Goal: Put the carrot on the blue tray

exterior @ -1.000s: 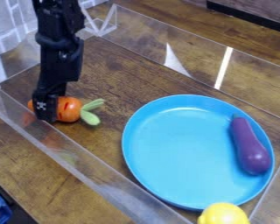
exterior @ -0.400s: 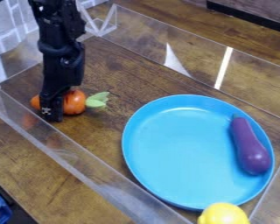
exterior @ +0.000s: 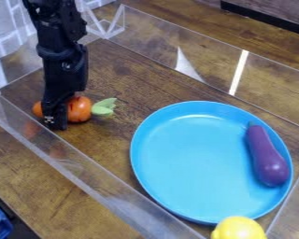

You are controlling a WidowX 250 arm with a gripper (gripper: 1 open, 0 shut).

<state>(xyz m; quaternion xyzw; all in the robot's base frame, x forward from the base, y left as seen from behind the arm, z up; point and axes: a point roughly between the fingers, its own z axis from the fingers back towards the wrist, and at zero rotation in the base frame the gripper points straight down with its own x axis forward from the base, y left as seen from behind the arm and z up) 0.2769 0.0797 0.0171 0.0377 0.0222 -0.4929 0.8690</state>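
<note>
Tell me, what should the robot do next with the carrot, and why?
Probably lift it straight up a little. The gripper points down with its jaws shut on the carrot, which sits on the table, apart from the blue tray. Lifting first should let it clear the tray's rim.

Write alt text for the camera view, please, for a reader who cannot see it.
A black end effector is shut on a small orange toy carrot on a wooden table. To its right, a round light-blue plastic tray holds a purple eggplant.

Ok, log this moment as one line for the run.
gripper: shut on carrot | carrot: on table, left of blue tray | tray: holds eggplant
</note>
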